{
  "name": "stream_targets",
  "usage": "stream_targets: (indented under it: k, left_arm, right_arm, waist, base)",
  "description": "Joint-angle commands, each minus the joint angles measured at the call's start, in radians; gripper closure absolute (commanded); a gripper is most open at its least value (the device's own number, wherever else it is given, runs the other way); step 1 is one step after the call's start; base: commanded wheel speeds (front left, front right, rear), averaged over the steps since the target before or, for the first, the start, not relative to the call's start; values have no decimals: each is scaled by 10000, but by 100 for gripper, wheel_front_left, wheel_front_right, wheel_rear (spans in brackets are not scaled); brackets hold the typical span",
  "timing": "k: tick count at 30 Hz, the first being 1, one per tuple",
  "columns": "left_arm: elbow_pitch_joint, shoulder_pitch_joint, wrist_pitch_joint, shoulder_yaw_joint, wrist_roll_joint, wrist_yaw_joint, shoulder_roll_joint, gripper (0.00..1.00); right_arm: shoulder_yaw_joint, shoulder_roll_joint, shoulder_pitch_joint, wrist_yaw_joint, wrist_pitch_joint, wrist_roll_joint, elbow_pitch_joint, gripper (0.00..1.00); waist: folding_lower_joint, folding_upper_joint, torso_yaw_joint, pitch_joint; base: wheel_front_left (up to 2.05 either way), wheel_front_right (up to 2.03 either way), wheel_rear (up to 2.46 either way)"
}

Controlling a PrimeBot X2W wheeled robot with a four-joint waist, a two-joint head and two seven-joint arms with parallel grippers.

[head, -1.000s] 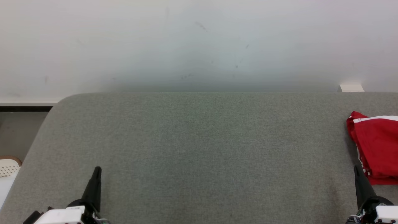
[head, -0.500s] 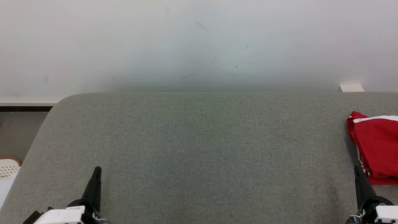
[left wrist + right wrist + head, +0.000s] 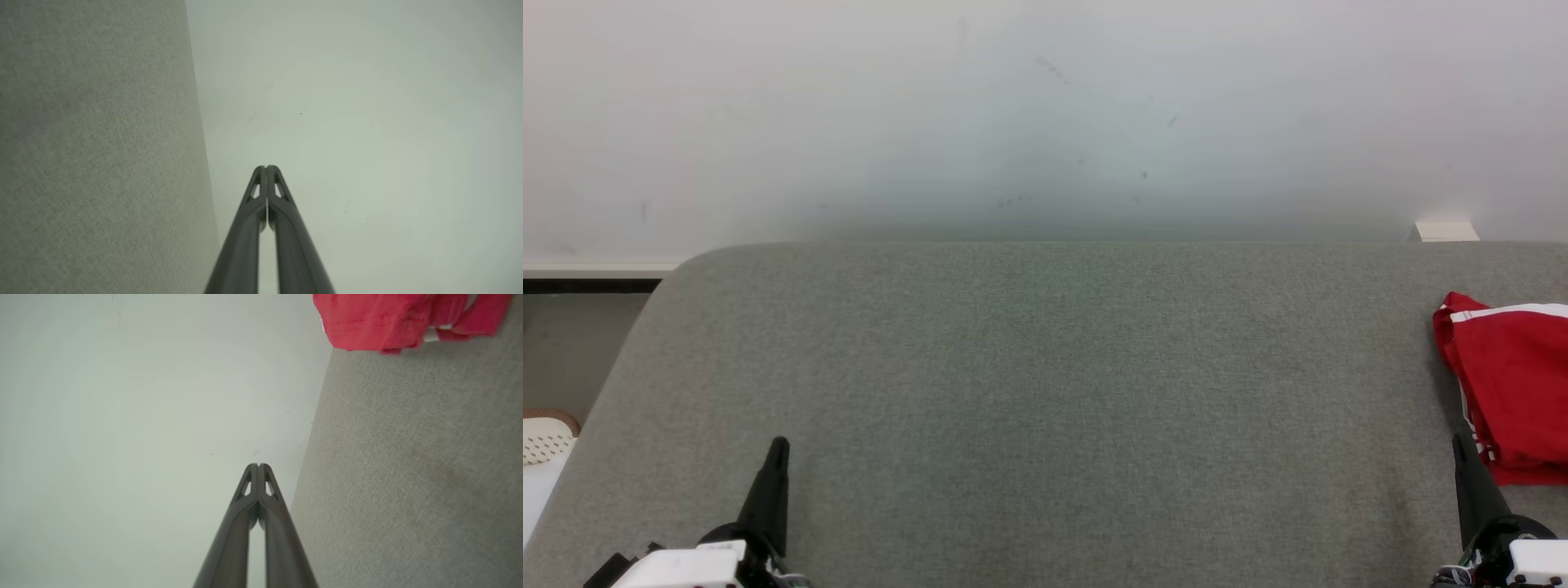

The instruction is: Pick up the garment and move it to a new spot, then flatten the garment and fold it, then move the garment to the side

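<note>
One red garment (image 3: 1515, 384), white-striped edge toward wall (image 3: 1045, 122), long axis cropped, left pincer (image 3: 779, 445) and right pincer (image 3: 1459, 441) closed, empty.

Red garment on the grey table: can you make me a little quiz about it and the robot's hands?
1. True or false: the left hand is holding the red garment.
2. Where does the garment lie on the grey table? A: on the robot's left side. B: in the middle. C: on the robot's right side, near the right hand.
3. Fill the gap: each hand's two fingers are pressed ____ (together or apart).

Key: 1 false, it holds nothing. 2 C. 3 together.
</note>
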Motion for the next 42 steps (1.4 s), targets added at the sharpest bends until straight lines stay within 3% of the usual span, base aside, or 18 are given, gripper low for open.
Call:
stream_targets:
  k: [1,42]
  left_arm:
    - [-31,-62,31,13,-139,-56,61,100]
    - [-29,-62,30,13,-139,-50,61,100]
  right_arm:
    - [-25,-14,-118,-18,17,21,22,100]
    - [-25,-14,-118,-18,17,22,22,100]
  waist:
    - [0,0,0,0]
    - [0,0,0,0]
  base:
    - [0,0,0]
    - [0,0,0]
